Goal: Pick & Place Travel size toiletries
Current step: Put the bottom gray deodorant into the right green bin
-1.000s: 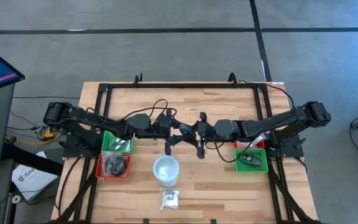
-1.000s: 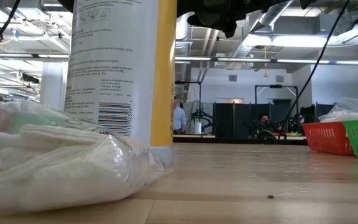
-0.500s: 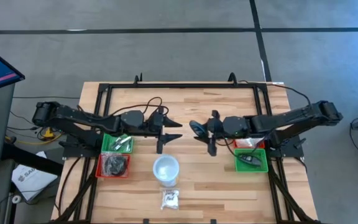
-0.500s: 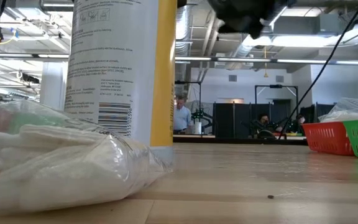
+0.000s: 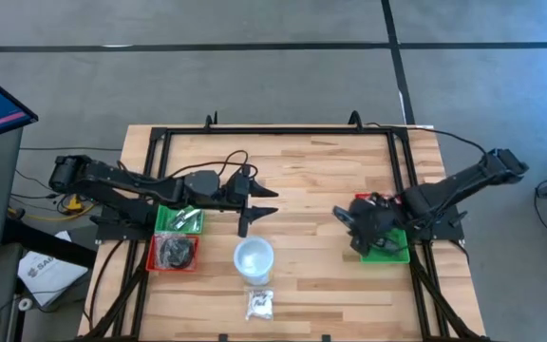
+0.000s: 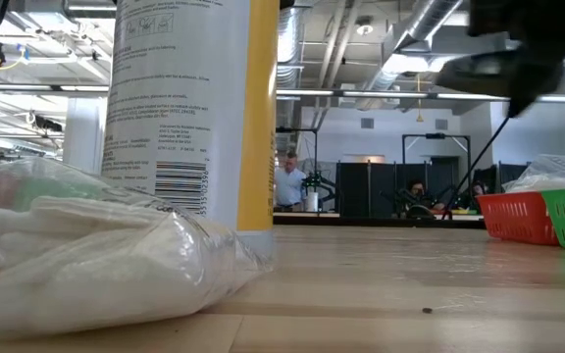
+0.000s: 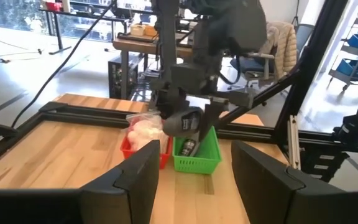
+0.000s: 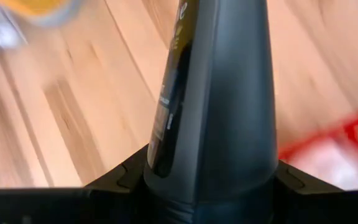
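The right gripper (image 5: 361,224) hangs over the near-left corner of the green basket (image 5: 393,253) on the right side of the table, with the red basket (image 7: 143,148) just beyond it. Its fingers are closed on a dark travel-size bottle (image 8: 213,93). In the right wrist view the bottle fills the space between the two fingers and runs straight out ahead of the claw, its long axis in line with the fingers and a strip of small print down one side. From the left wrist view the same bottle (image 7: 185,122) shows as a dark rounded end poking out below the claw, directly above the green basket, where another small dark item (image 7: 188,147) already lies. The red basket holds white wrapped pieces (image 7: 143,131).

The left gripper (image 5: 253,202) waits well away, toward the table's middle left, beyond the white cup (image 5: 253,258). Its jaws stand partly apart with nothing between them; its fingers (image 7: 130,178) frame bare wood.

Near that arm sit a green tray (image 5: 179,221) holding thin silvery sticks and a red tray (image 5: 174,253) holding black pieces. A clear bag of white pieces (image 5: 259,303) lies at the table's near edge, just in front of the cup.
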Robot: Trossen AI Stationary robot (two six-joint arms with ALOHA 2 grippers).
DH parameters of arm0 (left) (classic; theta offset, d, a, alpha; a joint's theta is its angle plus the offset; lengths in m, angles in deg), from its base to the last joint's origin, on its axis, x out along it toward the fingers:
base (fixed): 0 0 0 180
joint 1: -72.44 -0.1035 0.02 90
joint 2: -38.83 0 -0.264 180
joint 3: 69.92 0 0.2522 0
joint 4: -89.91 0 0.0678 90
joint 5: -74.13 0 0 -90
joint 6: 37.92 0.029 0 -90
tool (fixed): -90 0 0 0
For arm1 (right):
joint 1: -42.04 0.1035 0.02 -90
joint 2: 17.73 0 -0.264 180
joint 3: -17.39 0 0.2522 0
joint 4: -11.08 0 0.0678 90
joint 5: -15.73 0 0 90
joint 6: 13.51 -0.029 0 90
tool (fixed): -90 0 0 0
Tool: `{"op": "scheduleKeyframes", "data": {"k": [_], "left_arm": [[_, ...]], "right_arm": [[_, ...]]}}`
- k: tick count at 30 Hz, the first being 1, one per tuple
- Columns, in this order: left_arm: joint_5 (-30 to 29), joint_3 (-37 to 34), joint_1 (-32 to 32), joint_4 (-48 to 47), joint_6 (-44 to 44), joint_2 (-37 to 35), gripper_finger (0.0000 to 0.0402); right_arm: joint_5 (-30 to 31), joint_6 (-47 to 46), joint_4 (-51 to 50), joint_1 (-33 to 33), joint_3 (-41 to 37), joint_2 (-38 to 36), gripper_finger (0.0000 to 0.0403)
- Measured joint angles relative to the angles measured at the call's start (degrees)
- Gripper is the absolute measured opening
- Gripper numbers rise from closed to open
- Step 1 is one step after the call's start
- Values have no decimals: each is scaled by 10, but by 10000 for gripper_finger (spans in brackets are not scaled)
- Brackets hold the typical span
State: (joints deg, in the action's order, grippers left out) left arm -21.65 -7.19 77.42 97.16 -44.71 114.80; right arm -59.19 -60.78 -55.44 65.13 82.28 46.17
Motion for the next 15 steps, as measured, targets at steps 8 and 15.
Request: {"op": "scheduleKeyframes", "data": {"k": [8,15], "left_arm": [[0,0,0,6,-1,0,187],[0,0,0,10,-1,0,187]], "right_arm": [[-16,-184,-116,105,0,1,176],[-22,-302,-167,187,0,1,176]]}}
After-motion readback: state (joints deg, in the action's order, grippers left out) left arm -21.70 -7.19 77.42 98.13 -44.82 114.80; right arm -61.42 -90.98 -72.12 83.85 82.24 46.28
